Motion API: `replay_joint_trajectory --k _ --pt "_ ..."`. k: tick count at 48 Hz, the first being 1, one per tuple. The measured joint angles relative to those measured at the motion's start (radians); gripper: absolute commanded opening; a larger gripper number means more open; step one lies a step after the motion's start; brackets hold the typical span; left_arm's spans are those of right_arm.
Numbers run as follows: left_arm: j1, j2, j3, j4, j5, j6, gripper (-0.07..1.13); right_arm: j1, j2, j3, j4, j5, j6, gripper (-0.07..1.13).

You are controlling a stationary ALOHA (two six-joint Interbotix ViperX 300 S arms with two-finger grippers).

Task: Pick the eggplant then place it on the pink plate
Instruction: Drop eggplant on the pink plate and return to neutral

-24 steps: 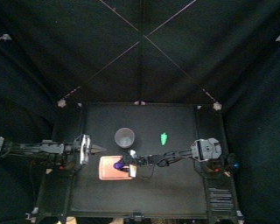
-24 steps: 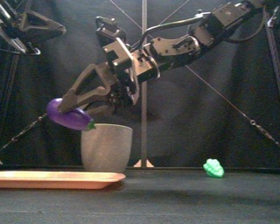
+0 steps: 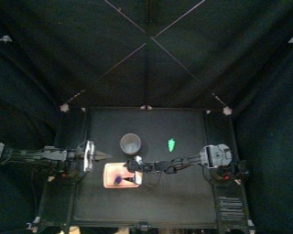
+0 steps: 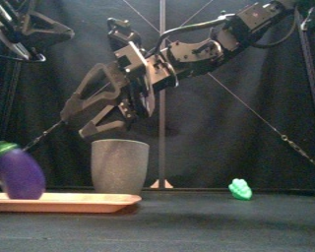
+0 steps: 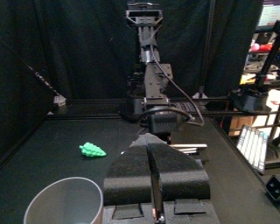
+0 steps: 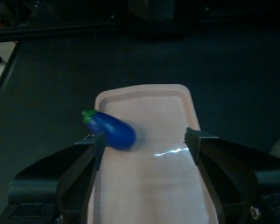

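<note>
Right gripper point(image 6: 143, 144) is hanging wide open & empty over the flat pink tray point(image 4: 82, 202), where the purple toy eggplant point(image 4: 21, 174) is standing at its left end, so I think it should be lifting straight up, w/o touching it.

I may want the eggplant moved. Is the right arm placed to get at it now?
Probably yes: the right gripper hangs open above the pink tray, and the eggplant on its end has nothing over it.
</note>
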Motion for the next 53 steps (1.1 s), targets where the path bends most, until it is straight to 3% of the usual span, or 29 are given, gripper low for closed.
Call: replay_joint_trajectory --k 12,35,53 --pt "0.000 0.002 0.000 0.000 0.000 0.000 -0.03 -0.031 -0.282 0.155 -0.018 -0.055 0.005 1.03" --pt "0.000 -0.002 0.002 0.000 0.000 0.000 -0.03 -0.063 -0.666 0.500 -0.038 -0.325 -0.002 1.03" --pt "0.000 -0.003 0.005 0.009 0.000 0.000 -0.03 -0.060 -0.919 0.698 -0.092 -0.353 0.000 1.03"
